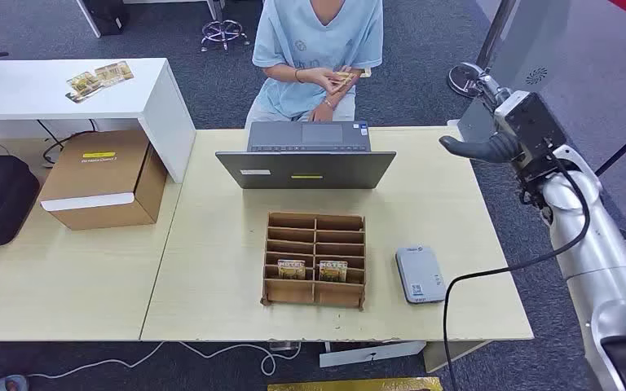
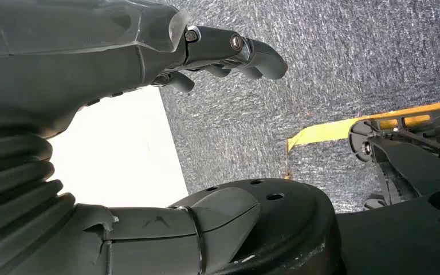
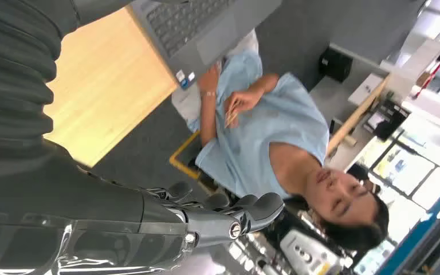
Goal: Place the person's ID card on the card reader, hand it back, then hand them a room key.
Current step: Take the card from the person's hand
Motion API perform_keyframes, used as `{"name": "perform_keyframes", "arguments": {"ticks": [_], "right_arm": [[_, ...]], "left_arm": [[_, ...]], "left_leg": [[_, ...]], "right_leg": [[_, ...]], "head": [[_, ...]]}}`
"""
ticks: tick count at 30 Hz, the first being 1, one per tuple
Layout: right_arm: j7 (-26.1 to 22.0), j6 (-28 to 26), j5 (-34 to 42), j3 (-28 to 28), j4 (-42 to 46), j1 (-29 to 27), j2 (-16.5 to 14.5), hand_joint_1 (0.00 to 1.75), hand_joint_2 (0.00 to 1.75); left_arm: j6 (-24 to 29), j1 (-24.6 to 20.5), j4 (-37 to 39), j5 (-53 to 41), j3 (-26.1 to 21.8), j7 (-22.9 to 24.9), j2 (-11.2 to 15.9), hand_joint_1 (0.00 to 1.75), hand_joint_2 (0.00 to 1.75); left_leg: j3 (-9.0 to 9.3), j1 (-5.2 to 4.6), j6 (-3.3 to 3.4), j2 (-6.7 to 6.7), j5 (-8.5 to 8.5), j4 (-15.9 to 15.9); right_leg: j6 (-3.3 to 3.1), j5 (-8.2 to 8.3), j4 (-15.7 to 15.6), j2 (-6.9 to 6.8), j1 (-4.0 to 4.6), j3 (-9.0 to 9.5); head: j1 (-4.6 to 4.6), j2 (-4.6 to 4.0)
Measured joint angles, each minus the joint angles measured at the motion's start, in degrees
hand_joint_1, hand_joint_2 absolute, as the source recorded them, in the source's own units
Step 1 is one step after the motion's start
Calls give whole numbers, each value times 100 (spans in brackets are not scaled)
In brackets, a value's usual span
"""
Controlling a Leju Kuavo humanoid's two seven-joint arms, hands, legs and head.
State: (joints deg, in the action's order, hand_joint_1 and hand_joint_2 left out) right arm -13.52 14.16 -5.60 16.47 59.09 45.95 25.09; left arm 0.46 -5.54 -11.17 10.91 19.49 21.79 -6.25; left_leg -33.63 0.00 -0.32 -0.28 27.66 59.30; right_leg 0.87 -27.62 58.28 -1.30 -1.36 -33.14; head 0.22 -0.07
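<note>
the right arm is raised at the right end of the table, forearm angled up and away from the robot, with the right hand (image 1: 489, 147) held in the air past the table's far right corner, fingers pointing left toward the person; in the right wrist view its fingers (image 3: 246, 215) are spread loosely and hold nothing. the left hand (image 2: 217, 54) hangs over grey carpet, fingers gently curled and apart, nothing in them.

the person (image 1: 319, 49) sits behind the table's far edge, holding the id card (image 1: 342, 76) in one hand at chest height, well apart from the right hand. the card reader (image 1: 420, 275) lies flat on the table (image 1: 212, 244), just right of the cardboard organiser (image 1: 315, 259). the organiser has two columns of slots; two room key cards (image 1: 292, 269) stand in its near slots, one in each column, the other slots look bare. an open laptop (image 1: 306, 159) stands behind it, screen side toward the person
</note>
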Motion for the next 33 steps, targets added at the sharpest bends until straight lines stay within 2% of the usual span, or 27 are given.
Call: {"name": "perform_keyframes", "arguments": {"ticks": [2, 7, 11, 16, 22, 27, 33], "right_arm": [[-16, -389, -289, 15, 22, -19, -3, 0, 175], [-14, -2262, -2150, 267, 264, -132, -71, 0, 175], [110, -3092, -3354, 579, 499, -284, -193, 0, 175], [227, -3553, -4083, 847, 602, -409, -385, 0, 175], [255, -4001, -4597, 1048, 461, -429, -768, 0, 175], [265, -4090, -4778, 1178, 111, -267, -1154, 0, 175], [458, -4039, -4938, 1270, -470, 239, -1607, 0, 175]], "left_arm": [[0, -8, 0, -14, 4, 26, -1, 0, 175], [-10, -53, 0, -132, 70, 90, -6, 0, 175], [-21, -77, 0, -200, 141, 112, -7, 0, 175], [-43, -88, 0, -255, 177, 116, -7, 0, 175], [-80, -101, 0, -303, 219, 126, -3, 0, 175], [-119, -125, 0, -302, 244, 170, 3, 0, 175], [-145, -131, 0, -303, 255, 186, 5, 0, 175]], "left_leg": [[0, 0, 0, -1, 0, 0], [1, 0, 0, 2, 0, -1], [1, 2, -1, -1, -1, -2], [0, 2, -2, -1, -1, -3], [-1, 1, -2, -2, -2, -3], [-1, 1, -3, -1, -3, -3], [0, 1, -4, -3, -5, -3]], "right_leg": [[0, 0, 0, -1, 0, 0], [0, 0, 1, 5, 0, 0], [0, 0, 2, 2, 2, 0], [0, 0, 3, 2, 1, 0], [0, 0, 2, 1, 1, 0], [0, 0, 5, 2, 1, 0], [0, 0, 6, 1, 1, 0]], "head": [[0, 0], [0, 0], [0, 0], [1, 0], [1, 0], [1, 0], [0, 0]]}}
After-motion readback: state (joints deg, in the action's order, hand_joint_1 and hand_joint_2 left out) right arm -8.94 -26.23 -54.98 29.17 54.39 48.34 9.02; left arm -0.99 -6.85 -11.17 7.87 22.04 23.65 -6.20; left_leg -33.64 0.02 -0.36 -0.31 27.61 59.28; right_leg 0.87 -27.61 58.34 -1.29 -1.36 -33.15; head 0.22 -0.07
